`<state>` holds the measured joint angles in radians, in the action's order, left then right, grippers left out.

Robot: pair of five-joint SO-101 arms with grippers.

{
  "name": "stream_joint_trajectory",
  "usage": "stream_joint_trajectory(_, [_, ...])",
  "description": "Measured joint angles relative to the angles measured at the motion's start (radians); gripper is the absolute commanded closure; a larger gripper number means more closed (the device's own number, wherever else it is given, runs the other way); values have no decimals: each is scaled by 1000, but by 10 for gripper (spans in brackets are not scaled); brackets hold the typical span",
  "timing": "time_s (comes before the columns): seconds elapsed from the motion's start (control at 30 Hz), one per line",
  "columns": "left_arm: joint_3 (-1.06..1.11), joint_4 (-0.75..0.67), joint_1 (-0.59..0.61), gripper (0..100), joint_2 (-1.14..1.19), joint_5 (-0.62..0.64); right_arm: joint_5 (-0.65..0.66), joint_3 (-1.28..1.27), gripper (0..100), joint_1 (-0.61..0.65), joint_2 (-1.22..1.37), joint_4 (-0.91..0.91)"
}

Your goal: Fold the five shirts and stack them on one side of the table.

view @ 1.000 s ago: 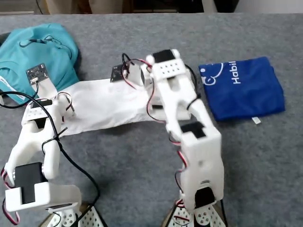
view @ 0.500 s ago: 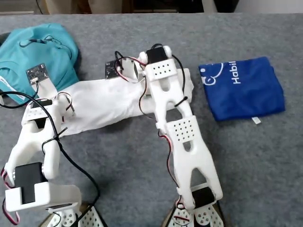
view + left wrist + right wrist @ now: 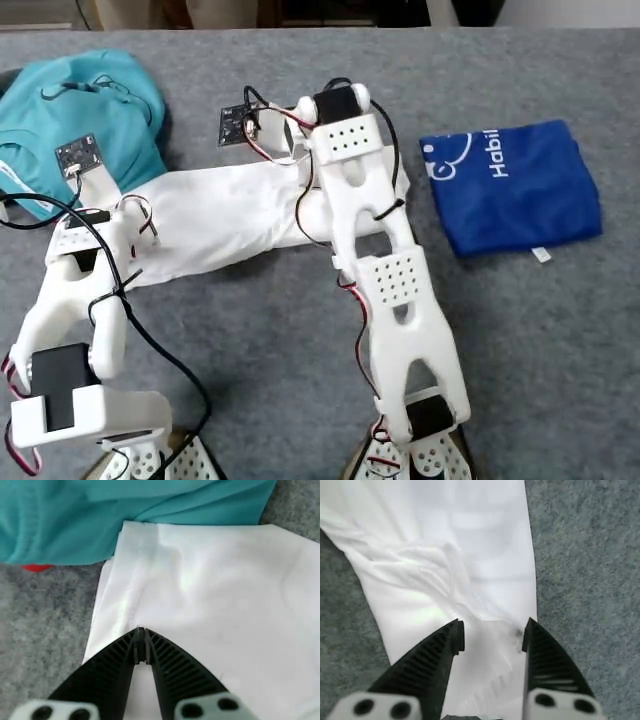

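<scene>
Now: white shirt spread long between two tools, mid-fold.
Left tool is fully closed, tips empty just over the cloth near the shirt's hem at left-centre of the high frame. Right tool is about half open and closing, jaws straddling bunched cloth at the shirt's other end near frame centre, gripping nothing; looks set to pinch for the fold. Shirt lies on the grey counter, its left end touching the crumpled teal shirt at upper left. Folded blue shirt sits apart at right, likely the stack's start.
</scene>
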<state>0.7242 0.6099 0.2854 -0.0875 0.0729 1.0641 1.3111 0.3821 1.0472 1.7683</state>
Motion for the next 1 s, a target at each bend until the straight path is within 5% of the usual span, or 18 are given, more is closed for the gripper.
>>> stream_joint_trajectory(0.3, [0, 0, 0, 982, 0, 0, -51, -390, 995, 68, -126, -40])
stream_joint_trajectory(0.6, [0, 0, 0, 982, 0, 0, -219, -603, 995, 97, -127, -500])
stream_joint_trajectory(1.0, [0, 0, 0, 982, 0, 0, -232, -370, 996, 95, -192, -132])
